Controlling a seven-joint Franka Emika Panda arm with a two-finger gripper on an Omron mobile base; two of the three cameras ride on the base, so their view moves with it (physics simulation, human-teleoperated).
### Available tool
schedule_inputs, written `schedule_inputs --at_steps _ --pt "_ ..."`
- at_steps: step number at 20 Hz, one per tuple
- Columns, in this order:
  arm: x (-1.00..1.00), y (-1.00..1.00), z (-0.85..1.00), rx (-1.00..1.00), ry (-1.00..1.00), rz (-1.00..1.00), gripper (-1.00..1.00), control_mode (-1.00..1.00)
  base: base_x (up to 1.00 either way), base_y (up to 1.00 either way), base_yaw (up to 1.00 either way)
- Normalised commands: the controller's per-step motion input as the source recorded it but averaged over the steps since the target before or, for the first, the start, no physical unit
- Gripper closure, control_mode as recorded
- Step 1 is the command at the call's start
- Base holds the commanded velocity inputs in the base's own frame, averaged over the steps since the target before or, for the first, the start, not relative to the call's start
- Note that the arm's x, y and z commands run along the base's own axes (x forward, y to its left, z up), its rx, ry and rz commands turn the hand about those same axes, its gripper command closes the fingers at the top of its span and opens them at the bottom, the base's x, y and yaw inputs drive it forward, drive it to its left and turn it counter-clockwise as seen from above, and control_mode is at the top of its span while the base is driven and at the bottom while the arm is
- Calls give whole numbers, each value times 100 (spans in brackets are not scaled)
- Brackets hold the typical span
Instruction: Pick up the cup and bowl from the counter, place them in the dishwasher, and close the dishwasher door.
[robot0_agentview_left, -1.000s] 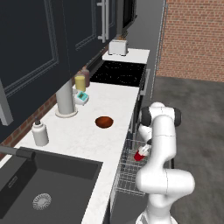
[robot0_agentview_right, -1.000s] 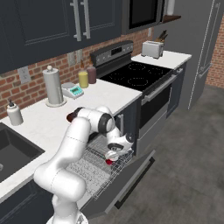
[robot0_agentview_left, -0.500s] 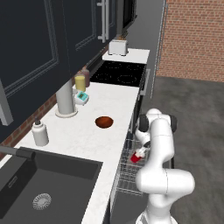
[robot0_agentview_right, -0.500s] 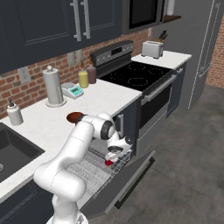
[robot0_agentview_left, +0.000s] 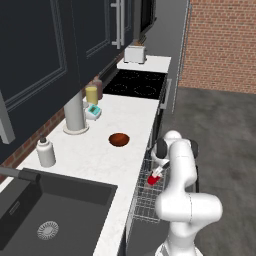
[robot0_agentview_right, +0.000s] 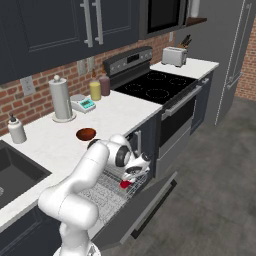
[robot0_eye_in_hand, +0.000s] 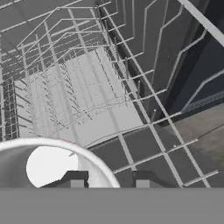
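Left base view: the arm folds over and reaches down from the table (robot0_agentview_left: 125, 150) edge into the pulled-out wire rack (robot0_agentview_right: 107, 192) of the dishwasher. The gripper (robot0_agentview_left: 156, 175) points down at the cup (robot0_agentview_left: 153, 178), which stands in the rack at its fingertips. Hand view: the fingertips (robot0_eye_in_hand: 74, 180) straddle the cup rim (robot0_eye_in_hand: 65, 146), parted, with a gap visible beside one finger. The bowl (robot0_agentview_left: 119, 139) sits on the table, up and well away from the gripper. The dishwasher door (robot0_agentview_right: 142, 205) hangs open below the rack. No legible writing is visible.
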Motion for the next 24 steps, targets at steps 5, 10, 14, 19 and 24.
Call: schedule_inputs --at_steps 5,10,14,19,24 --pt "-40 -89 -64 -4 0 0 -100 -100 0 0 0" --pt "-57 -93 -44 -1 0 0 -100 -100 0 0 0" --pt "-56 -8 36 1 -22 -2 -100 -100 0 0 0" --pt "-81 0 74 0 -32 -5 -100 -100 0 0 0" --pt "-77 44 41 0 -33 -9 -100 -100 0 0 0"
